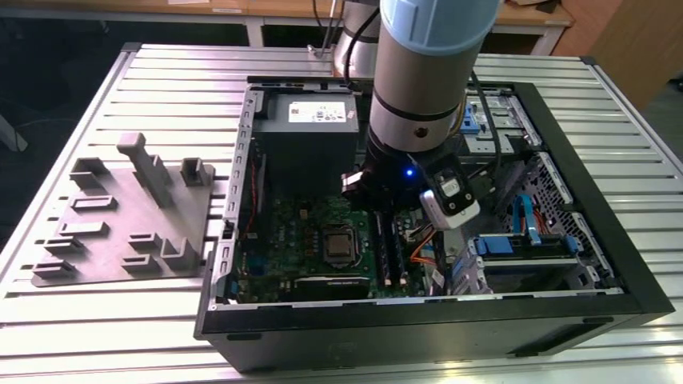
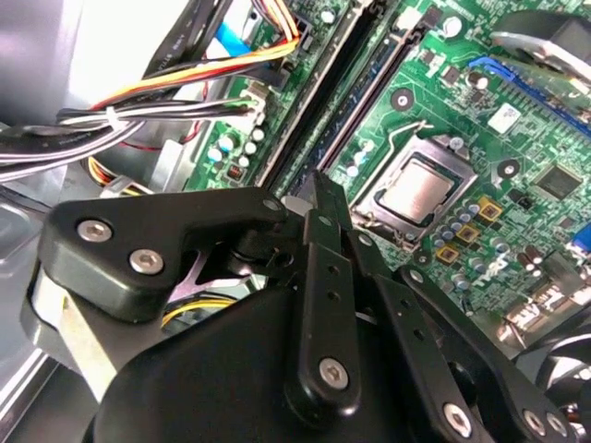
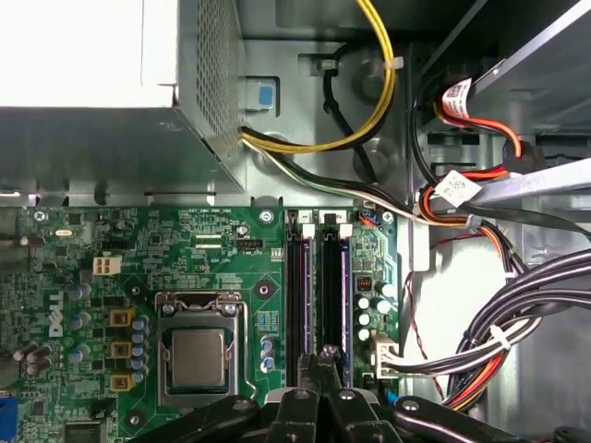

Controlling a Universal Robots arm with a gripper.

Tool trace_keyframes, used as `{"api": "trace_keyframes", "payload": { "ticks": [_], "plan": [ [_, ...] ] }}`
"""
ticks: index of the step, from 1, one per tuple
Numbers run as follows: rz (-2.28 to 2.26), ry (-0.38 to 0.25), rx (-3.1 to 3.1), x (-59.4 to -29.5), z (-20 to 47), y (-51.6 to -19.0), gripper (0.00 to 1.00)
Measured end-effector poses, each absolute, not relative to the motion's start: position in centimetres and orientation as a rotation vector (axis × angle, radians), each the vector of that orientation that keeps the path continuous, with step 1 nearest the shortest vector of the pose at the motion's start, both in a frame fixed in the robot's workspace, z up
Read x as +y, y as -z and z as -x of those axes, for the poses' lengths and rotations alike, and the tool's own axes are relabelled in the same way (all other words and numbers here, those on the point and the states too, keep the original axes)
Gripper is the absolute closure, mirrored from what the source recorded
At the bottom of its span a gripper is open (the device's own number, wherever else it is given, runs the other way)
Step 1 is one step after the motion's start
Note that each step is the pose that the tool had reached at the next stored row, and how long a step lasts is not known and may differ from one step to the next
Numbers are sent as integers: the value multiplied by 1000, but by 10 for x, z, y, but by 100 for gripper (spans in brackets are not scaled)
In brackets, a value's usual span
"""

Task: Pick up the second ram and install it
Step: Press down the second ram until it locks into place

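Fingertips of the end effector (image 3: 323,362) meet almost edge to edge in the first wrist view, directly over the two long black slot rails (image 3: 315,291) of the green circuit board (image 3: 120,277). No thin stick is pinched between them: the tips are shut on nothing. In the second wrist view the end effector (image 2: 319,198) likewise shows its fingers drawn together, with the rails running away beyond their tips.

The second ram cannot be picked out with certainty. Both rails look dark and filled along their length in the first wrist view, but whether a stick sits in either, or is partly seated under the fingers, is hard to make out.

In the exterior view the arm (image 1: 427,80) reaches down into the open computer case (image 1: 597,264) on the slatted bench (image 1: 96,320), its wrist hiding the fingers and the upper ends of the rails. The processor socket (image 3: 199,355) lies just beside the rails. The grey power-supply box (image 1: 309,120) sits at the case's far end. A grey fixture plate (image 1: 123,224) rests on the bench at the exterior view's left, close beside the case. Bundled cables (image 3: 517,314) run beside the board, cut off at the picture's edge.
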State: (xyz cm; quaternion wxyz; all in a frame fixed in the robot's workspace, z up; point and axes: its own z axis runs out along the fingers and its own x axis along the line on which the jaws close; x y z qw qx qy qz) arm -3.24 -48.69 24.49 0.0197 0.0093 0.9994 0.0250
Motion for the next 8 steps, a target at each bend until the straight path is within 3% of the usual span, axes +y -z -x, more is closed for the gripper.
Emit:
{"api": "trace_keyframes", "payload": {
  "ticks": [8],
  "plan": [
    [-29, -77, 3101, -486, 32, -245, 90]
  ]
}}
